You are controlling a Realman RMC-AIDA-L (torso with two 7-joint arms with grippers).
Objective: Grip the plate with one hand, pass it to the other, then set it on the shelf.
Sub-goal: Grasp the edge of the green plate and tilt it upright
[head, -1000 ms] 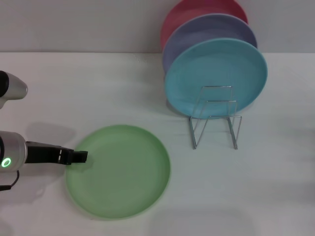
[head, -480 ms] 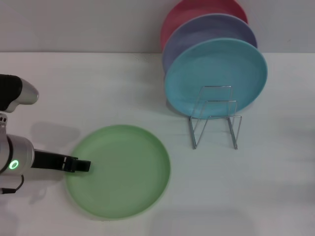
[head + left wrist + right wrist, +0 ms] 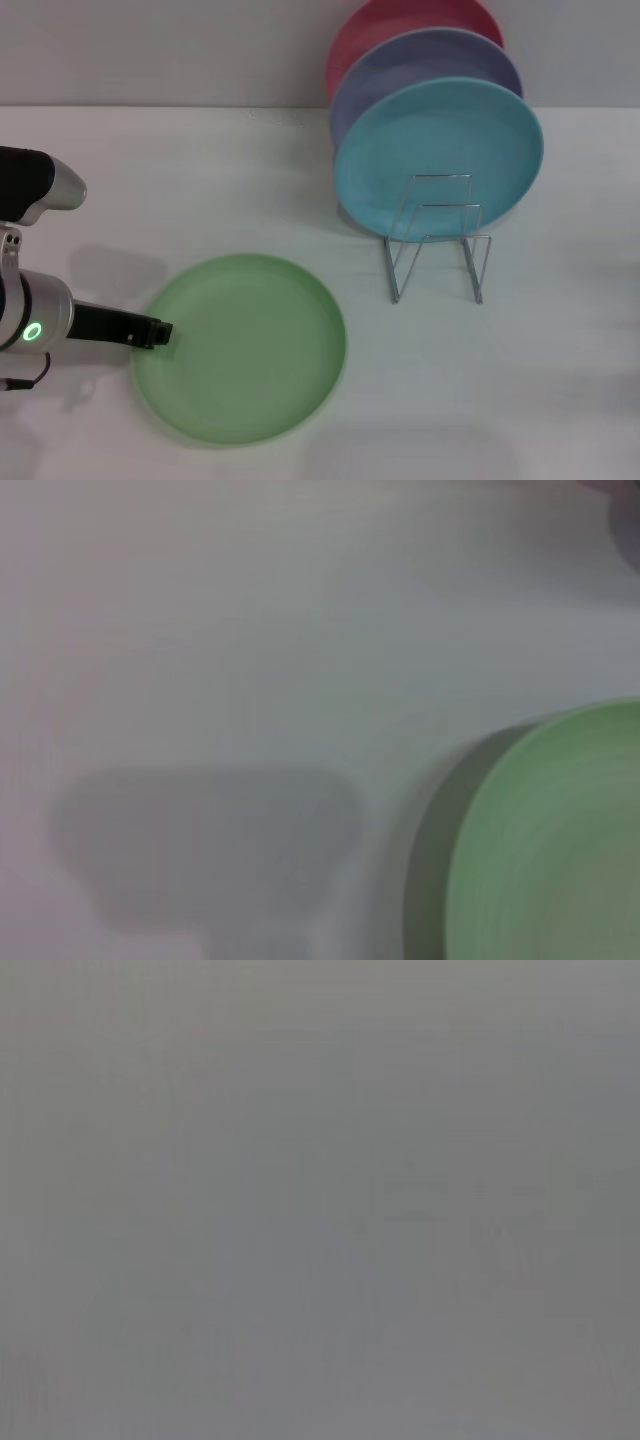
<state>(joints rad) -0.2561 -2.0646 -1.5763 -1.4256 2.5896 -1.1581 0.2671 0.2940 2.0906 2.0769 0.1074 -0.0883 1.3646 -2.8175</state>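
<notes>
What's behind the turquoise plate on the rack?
A lavender plate, then a pink plate, upper rims only. The turquoise plate covers the rest.

The plate (image 3: 242, 347) is showing a matt, smooth plastic face — light green, no gloss. The shelf (image 3: 437, 240) is looking like thin bright metal wire. The turquoise plate (image 3: 438, 153) standing in it is showing the same dull plastic finish. The left tool (image 3: 160, 333) is looking matt black — its arm (image 3: 45, 320) is gleaming like brushed metal. The tabletop (image 3: 200, 190) is lying smooth and matt white.
</notes>
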